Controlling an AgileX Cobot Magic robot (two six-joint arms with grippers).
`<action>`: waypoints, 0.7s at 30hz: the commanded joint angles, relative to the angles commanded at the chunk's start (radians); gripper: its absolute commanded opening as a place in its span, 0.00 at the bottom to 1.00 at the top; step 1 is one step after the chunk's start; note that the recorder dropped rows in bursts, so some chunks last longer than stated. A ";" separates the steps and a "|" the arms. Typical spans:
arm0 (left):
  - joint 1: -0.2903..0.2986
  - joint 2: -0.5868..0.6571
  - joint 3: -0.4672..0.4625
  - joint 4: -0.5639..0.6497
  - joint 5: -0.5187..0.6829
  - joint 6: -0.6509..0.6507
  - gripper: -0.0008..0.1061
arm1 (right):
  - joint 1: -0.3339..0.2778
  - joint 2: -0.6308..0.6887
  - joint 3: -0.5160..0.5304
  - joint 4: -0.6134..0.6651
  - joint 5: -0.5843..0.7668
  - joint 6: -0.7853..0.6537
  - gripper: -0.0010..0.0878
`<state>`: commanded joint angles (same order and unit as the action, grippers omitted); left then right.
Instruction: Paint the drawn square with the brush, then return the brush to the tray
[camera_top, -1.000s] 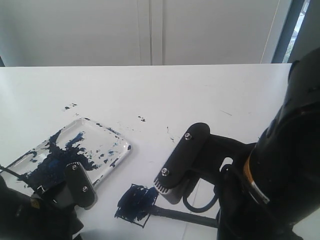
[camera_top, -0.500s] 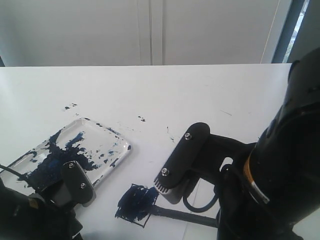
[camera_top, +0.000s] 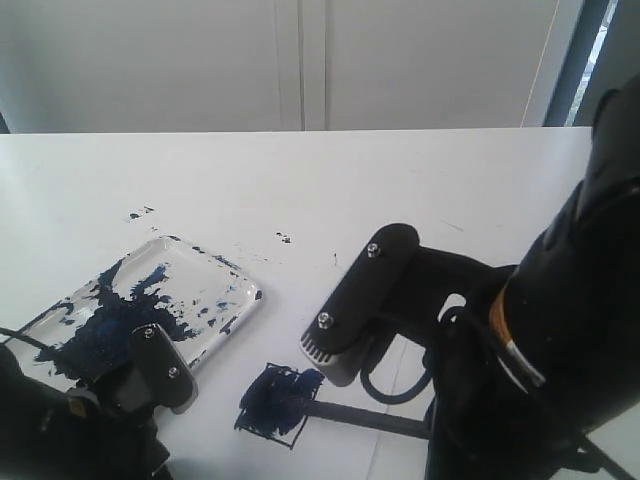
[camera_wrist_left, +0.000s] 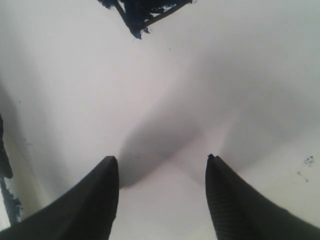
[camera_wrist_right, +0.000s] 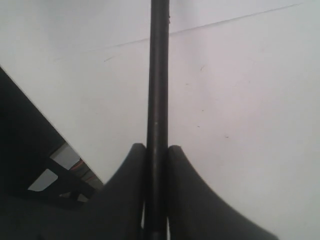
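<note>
This looks like a robotics lab or test room rather than a home. A plain white table (camera_top: 300, 180) stands against a blank pale wall (camera_top: 150, 60) of flat panels. A dark window frame (camera_top: 575, 60) at the far right lets in daylight. 2 black robot arms, the left arm (camera_top: 50, 420) and the right arm (camera_top: 570, 330), reach over the table beside a paint-smeared tray (camera_top: 250, 296).

On your table (camera_top: 400, 180), exterior view: the tray (camera_top: 205, 283) at left; the drawn square (camera_top: 276, 400) right of it and nearer the camera, apart; the brush (camera_top: 365, 418) running right from the square, tip seemingly on it, shaft between the fingers of the right gripper (camera_wrist_right: 157, 155).
</note>
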<state>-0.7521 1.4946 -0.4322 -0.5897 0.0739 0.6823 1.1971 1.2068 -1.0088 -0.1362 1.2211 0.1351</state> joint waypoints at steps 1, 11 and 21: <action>0.000 0.000 0.000 0.000 -0.004 0.007 0.55 | 0.000 -0.005 0.000 0.007 0.000 0.000 0.01; 0.000 0.000 0.000 0.000 -0.021 0.012 0.55 | 0.000 -0.007 0.000 0.082 0.000 -0.022 0.01; 0.000 0.000 0.000 0.021 -0.021 0.012 0.55 | 0.000 0.020 0.017 0.080 0.000 -0.022 0.01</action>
<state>-0.7521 1.4946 -0.4322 -0.5685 0.0526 0.6944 1.1971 1.2264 -0.9915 -0.0565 1.2211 0.1127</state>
